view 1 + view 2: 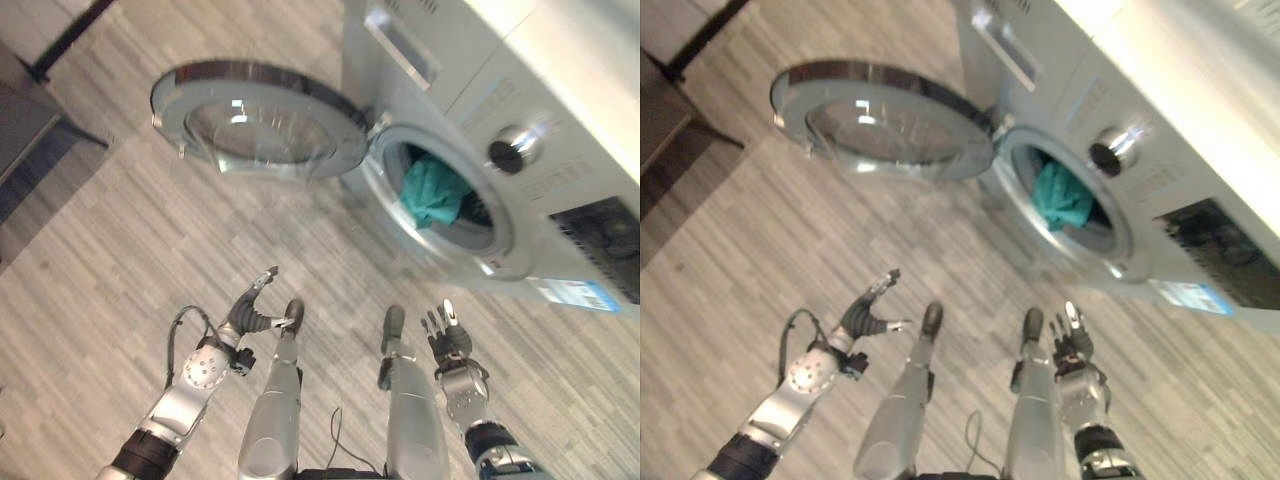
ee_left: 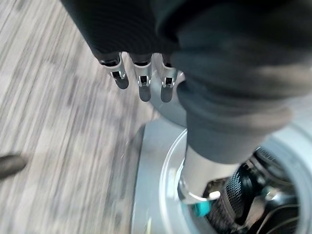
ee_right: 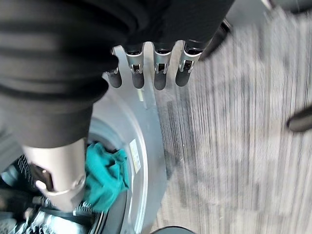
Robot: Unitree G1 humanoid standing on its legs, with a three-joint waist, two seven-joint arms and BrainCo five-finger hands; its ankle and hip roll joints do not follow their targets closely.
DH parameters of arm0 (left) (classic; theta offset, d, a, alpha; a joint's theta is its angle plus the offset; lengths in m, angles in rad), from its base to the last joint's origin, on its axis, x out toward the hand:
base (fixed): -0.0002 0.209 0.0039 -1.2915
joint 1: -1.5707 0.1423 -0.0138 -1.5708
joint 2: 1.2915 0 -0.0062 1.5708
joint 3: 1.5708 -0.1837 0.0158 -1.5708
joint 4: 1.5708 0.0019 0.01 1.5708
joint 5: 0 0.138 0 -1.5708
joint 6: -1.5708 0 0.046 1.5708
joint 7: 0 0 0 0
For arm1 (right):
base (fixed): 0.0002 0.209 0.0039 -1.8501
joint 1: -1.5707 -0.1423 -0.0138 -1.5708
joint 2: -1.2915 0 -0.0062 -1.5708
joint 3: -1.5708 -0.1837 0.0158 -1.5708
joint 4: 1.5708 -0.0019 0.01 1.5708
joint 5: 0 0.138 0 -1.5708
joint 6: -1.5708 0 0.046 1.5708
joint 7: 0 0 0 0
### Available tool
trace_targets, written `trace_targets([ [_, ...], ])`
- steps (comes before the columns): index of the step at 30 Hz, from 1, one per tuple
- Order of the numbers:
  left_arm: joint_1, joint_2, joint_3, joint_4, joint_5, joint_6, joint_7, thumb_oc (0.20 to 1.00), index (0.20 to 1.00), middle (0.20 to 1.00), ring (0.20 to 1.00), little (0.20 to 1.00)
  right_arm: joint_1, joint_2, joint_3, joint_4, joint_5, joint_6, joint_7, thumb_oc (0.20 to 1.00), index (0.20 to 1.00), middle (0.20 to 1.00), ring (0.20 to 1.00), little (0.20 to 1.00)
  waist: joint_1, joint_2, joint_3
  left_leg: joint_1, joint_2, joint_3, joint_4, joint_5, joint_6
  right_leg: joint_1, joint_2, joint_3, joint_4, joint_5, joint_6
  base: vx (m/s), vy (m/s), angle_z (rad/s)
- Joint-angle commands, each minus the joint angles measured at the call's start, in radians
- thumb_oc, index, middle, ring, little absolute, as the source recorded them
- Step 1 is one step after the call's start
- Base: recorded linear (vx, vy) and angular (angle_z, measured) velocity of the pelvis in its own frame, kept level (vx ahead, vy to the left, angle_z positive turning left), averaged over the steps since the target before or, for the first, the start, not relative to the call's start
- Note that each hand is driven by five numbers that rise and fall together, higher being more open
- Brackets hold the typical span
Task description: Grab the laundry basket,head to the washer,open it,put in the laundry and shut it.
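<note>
Nearest me, both hands are short of the washer, nothing in either: left hand (image 1: 252,310) has relaxed, spread fingers, right hand (image 1: 447,337) has straight fingers. Beyond them the washer (image 1: 560,150) stands w/ its round door (image 1: 258,120) swung wide open. Teal laundry (image 1: 432,190) lies in the drum, just inside the opening. I judge loading done, so shutting is the step in hand; next I'd reach for the door and swing it closed. Count: 1 washer, 1 door, 1 teal bundle, 2 hands
</note>
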Motion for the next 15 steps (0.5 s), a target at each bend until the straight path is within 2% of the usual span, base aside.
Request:
trace_targets([
  [1, 0.086, 0.036, 0.071, -0.03, 0.058, -0.027, -0.002, 1.0, 1.0, 1.0, 1.0, 1.0, 0.106, -0.04, -0.082, -0.058, -0.113, 0.016, -0.005, 1.0, 1.0, 1.0, 1.0, 1.0, -0.026, -0.018, -0.1, 0.131, 0.076, 0.051, 0.095, -0.245, 0.007, 0.09, -0.02, 0.072, -0.061, -0.043, 0.047, 0.11, 0.096, -0.53],
  [4, 0.107, 0.026, 0.107, 0.01, 0.084, -0.023, -0.01, 1.0, 1.0, 1.0, 1.0, 1.0, 0.173, -0.061, -0.153, -0.093, -0.131, 0.029, -0.001, 1.0, 1.0, 1.0, 1.0, 1.0, -0.06, -0.024, -0.158, 0.223, 0.09, 0.089, 0.078, -0.26, 0.014, 0.133, -0.014, 0.109, -0.06, -0.039, 0.057, 0.14, 0.1, -0.7],
  [5, 0.114, 0.016, 0.125, 0.029, 0.094, -0.017, -0.011, 1.0, 1.0, 1.0, 1.0, 1.0, 0.196, -0.064, -0.195, -0.124, -0.125, 0.038, 0.002, 1.0, 1.0, 1.0, 1.0, 1.0, -0.084, -0.022, -0.196, 0.271, 0.093, 0.109, 0.066, -0.273, 0.016, 0.154, -0.011, 0.126, -0.067, -0.039, 0.062, 0.13, 0.07, -0.42],
  [6, 0.116, 0.015, 0.124, 0.029, 0.094, -0.018, -0.011, 1.0, 1.0, 1.0, 1.0, 1.0, 0.2, -0.064, -0.195, -0.128, -0.126, 0.039, 0.001, 1.0, 1.0, 1.0, 1.0, 1.0, -0.08, -0.022, -0.194, 0.281, 0.095, 0.114, 0.06, -0.272, 0.017, 0.159, -0.01, 0.13, -0.069, -0.039, 0.062, 0.12, 0.063, -0.49],
  [10, 0.153, -0.019, 0.149, 0.05, 0.095, -0.022, -0.019, 1.0, 1.0, 1.0, 1.0, 1.0, 0.218, -0.078, -0.3, -0.18, -0.102, 0.012, -0.019, 1.0, 1.0, 1.0, 1.0, 1.0, -0.104, -0.013, -0.273, 0.38, 0.104, 0.168, -0.003, -0.281, 0.021, 0.194, -0.004, 0.163, -0.1, -0.027, 0.081, 0.12, 0.027, -0.42],
  [15, 0.15, -0.073, 0.123, 0.117, 0.055, -0.026, -0.019, 1.0, 1.0, 1.0, 1.0, 1.0, 0.132, -0.149, -0.358, -0.287, -0.133, -0.054, -0.102, 1.0, 1.0, 1.0, 1.0, 1.0, -0.097, -0.003, -0.337, 0.455, 0.111, 0.219, -0.089, -0.247, 0.026, 0.212, 0.001, 0.197, -0.147, 0.008, 0.096, 0.05, -0.014, -0.42],
])
